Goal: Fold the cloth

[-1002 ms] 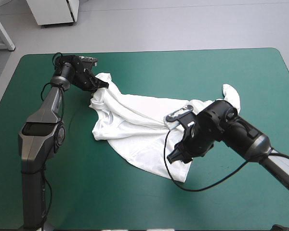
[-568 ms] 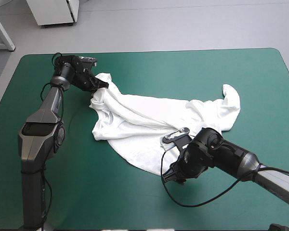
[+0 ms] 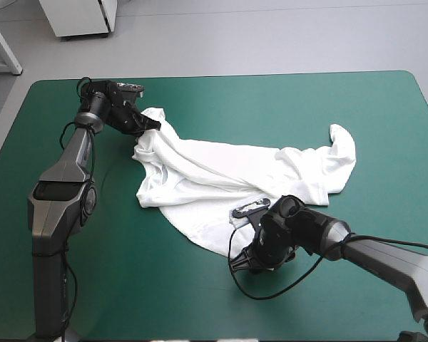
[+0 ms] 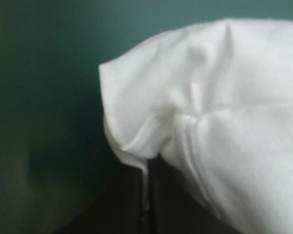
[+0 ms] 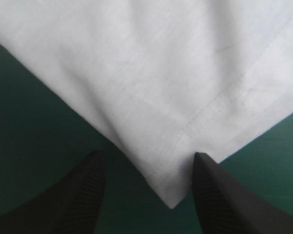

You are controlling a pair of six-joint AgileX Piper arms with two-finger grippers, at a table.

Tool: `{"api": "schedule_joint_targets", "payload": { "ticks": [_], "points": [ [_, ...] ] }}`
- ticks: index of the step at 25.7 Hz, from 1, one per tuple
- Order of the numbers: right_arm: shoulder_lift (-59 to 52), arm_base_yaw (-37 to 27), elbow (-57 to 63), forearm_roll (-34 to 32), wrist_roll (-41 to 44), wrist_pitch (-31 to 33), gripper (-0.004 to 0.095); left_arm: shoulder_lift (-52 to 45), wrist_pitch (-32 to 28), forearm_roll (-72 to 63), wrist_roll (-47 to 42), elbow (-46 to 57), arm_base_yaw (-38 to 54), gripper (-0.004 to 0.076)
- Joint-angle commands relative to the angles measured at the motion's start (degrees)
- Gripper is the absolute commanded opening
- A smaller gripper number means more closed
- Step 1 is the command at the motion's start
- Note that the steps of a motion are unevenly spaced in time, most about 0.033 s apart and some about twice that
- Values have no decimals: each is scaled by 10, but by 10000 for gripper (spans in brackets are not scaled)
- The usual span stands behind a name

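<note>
High view: T-shirt (image 3: 214, 178) rumpled at mid-frame

At lower centre, the right gripper (image 3: 244, 261) stands with its black fingers wide apart, the white hem corner between them. At upper left, the left gripper (image 3: 153, 125) pinches the cloth's far end above the teal-green cover (image 3: 328, 107).

T-shirt (image 3: 221, 178): white, short-sleeved, half-spread & rumpled across mid worktop (image 3: 307, 100), w/ long diagonal creases through the middle. Far-left end is bunched up & pinched in left hand (image 3: 151, 125). One sleeve curls up at the opposite end, toward the worktop's right edge. Body tapers to a hemmed corner nearest the front edge, lying flat. That corner sits betw. the spread-apart fingers of right hand (image 5: 147, 154), not gripped.
</note>
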Motion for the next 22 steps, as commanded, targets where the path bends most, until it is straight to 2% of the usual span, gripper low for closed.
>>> {"api": "schedule_joint_targets", "payload": {
  "ticks": [1,3,5,6,7,10,13,16,22],
  "points": [
    [-4,1,23,14,-3,-23,509,-35,-12,-8,-3,-18,0,-22],
    [0,1,48,22,-4,-34,456,-35,-15,-9,-3,-18,0,-22],
    [1,2,60,22,-4,-40,324,-35,-16,-10,-3,-18,0,-22],
    [1,2,61,17,-4,-41,201,-35,-16,-12,-3,-18,0,-22],
    [1,2,61,16,-4,-41,7,-35,-16,-15,-3,-18,0,-22],
    [1,2,51,16,-11,-33,-17,-35,-13,-28,-3,-18,0,-22],
    [-8,2,10,-16,-12,10,-17,-35,21,-29,-3,-46,0,-22],
    [-29,0,-47,-69,-9,54,-17,-38,49,-29,-3,-90,0,-22],
    [-81,0,-194,-199,-2,137,-17,-87,66,-3,6,-161,0,-22]
  ]
}}
